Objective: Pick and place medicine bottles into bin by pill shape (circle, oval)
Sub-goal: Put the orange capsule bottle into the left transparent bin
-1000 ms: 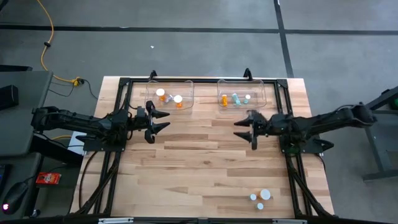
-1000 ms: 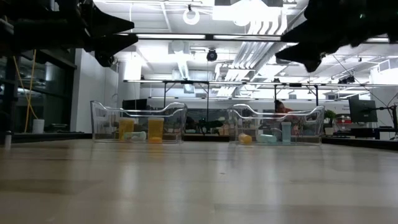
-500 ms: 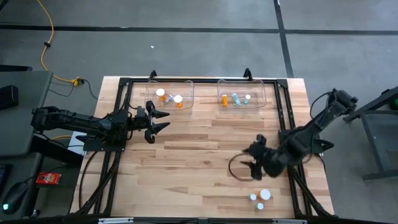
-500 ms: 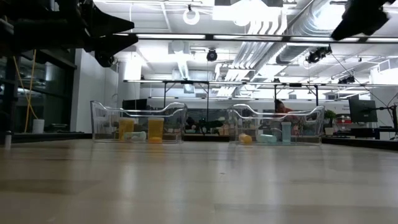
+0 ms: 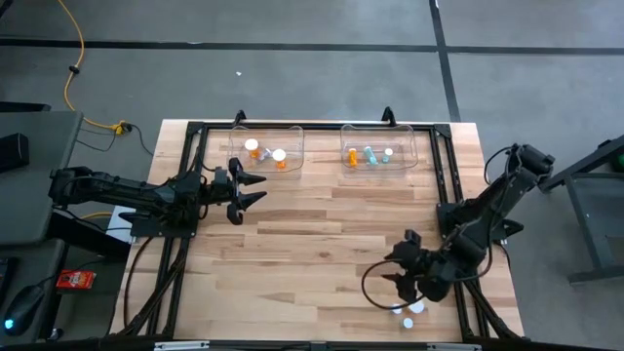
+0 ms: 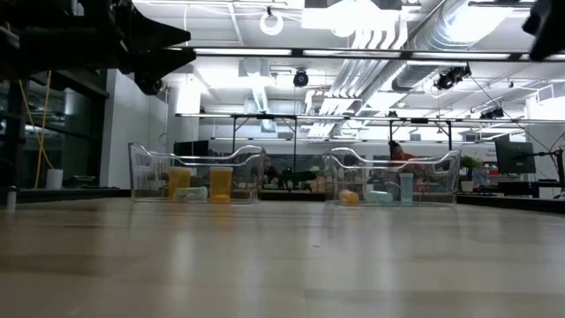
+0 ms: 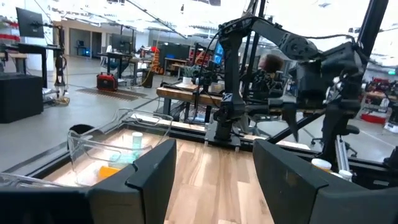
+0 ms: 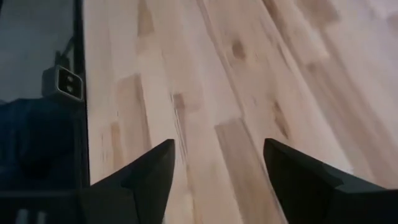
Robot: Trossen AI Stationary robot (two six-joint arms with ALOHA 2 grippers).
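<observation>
Mostly sorted already, bottles in both bins (image 5: 265, 136), while right gripper (image 5: 402, 276), fingers spread and empty, hangs over last loose bottles (image 5: 409, 314); left gripper (image 5: 255, 190) waiting, spread too.

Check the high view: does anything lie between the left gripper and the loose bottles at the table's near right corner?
Yes. Between left gripper and loose bottles, right gripper's cable loops over bare table.

two clear bins (image 6: 196, 174), bottles (image 6: 221, 184) inside
</observation>
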